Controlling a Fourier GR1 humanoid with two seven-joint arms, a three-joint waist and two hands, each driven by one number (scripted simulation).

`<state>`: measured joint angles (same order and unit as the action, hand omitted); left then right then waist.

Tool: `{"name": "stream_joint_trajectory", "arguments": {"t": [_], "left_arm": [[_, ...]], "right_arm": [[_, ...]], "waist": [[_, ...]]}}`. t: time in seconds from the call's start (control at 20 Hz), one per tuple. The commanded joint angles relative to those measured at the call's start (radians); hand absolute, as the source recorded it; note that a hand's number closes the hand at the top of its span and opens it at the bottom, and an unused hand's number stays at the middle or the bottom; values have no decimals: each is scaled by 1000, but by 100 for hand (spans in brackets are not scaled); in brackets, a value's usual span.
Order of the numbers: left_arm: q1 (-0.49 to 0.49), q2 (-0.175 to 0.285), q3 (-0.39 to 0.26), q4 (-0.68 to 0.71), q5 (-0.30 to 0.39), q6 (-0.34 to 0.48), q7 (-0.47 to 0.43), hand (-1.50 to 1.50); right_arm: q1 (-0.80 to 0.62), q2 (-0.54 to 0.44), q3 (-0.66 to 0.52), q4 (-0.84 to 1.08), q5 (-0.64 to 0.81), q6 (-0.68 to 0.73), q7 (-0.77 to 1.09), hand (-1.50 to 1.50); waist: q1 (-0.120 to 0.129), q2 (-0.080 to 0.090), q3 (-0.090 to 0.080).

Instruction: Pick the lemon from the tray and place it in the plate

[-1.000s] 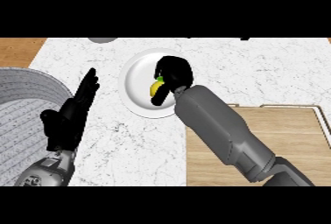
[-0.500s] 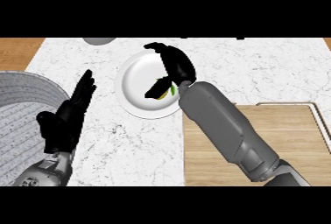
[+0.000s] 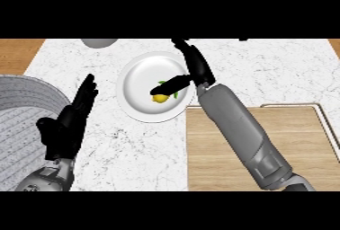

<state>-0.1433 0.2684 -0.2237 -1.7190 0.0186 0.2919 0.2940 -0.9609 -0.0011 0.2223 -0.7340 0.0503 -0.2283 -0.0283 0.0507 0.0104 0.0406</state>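
A small yellow lemon [image 3: 160,98] with a green leaf lies on the white plate [image 3: 143,78] at the middle of the marble counter. My right hand [image 3: 194,67] hovers over the plate's right rim with its fingers straight and pointing away; its thumb reaches left, just above the lemon, and nothing is held. My left hand [image 3: 66,123] rests open at the left, fingers up, well clear of the plate. The wooden tray [image 3: 219,157] sits at the lower right under my right forearm.
A large grey ribbed round object [image 3: 20,121] fills the left edge beside my left hand. A grey rounded object [image 3: 100,42] shows at the counter's far edge. Brown wood [image 3: 16,51] borders the counter's top left corner.
My right hand has uncurled from the lemon and lifted toward the far right of the plate. The lemon now lies in the open on the plate. The left hand has barely shifted.
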Motion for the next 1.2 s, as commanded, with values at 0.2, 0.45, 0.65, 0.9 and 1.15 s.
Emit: {"name": "stream_joint_trajectory", "arguments": {"t": [0.2, 0.45, 0.65, 0.9, 1.15], "left_arm": [[109, -31, 4, 133, 12, 18, 7, 0], [98, -19, 12, 162, 14, -2, -8, 0], [108, -18, 16, 116, 31, -10, 7, 0], [76, -37, 7, 149, 14, 4, 6, 0], [90, -18, 14, 141, 31, -26, 4, 0]], "right_arm": [[49, 1, -33, 54, -77, 100, -195, -150], [29, 1, 3, 94, -64, 77, -223, -150], [33, 1, -11, 165, -54, 32, -260, -150], [-4, 1, 3, 225, -32, -7, -262, -150], [-14, 1, 25, 261, -44, -45, -250, -150]], "waist": [[-5, 14, -40], [-7, 10, -41], [6, 12, -41], [-1, 17, -41], [11, 14, -41]]}}
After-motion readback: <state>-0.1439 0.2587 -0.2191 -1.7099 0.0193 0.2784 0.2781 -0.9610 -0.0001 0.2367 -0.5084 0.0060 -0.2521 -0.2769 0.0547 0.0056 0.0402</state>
